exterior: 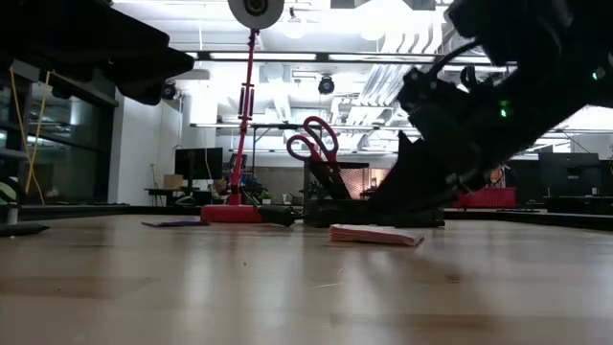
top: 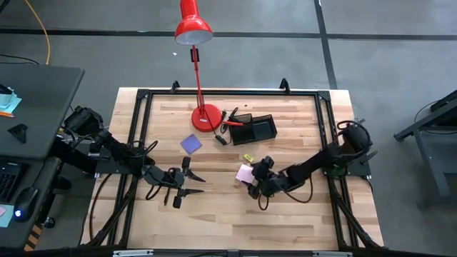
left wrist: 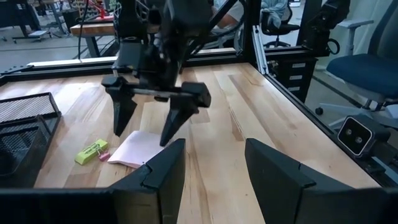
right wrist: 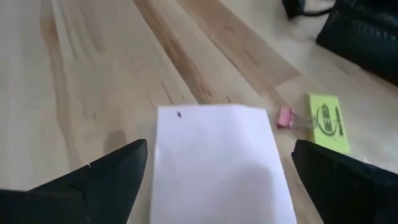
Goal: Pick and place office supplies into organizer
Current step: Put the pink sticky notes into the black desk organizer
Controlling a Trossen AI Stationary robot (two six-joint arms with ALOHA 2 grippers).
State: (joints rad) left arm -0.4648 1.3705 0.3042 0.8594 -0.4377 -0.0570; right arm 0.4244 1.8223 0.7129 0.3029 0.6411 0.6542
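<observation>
— How many pads are out on the wood?
— Two: one pink pad, one purple-blue pad.
— And besides those?
— One yellow piece, one organizer, one pair of scissors, one red lamp.

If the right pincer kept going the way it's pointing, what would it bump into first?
Most likely the pink note pad. The right pincer is open, with the pad lying flat on the table between its fingers. How far above the pad it sits is hard to judge.
</observation>
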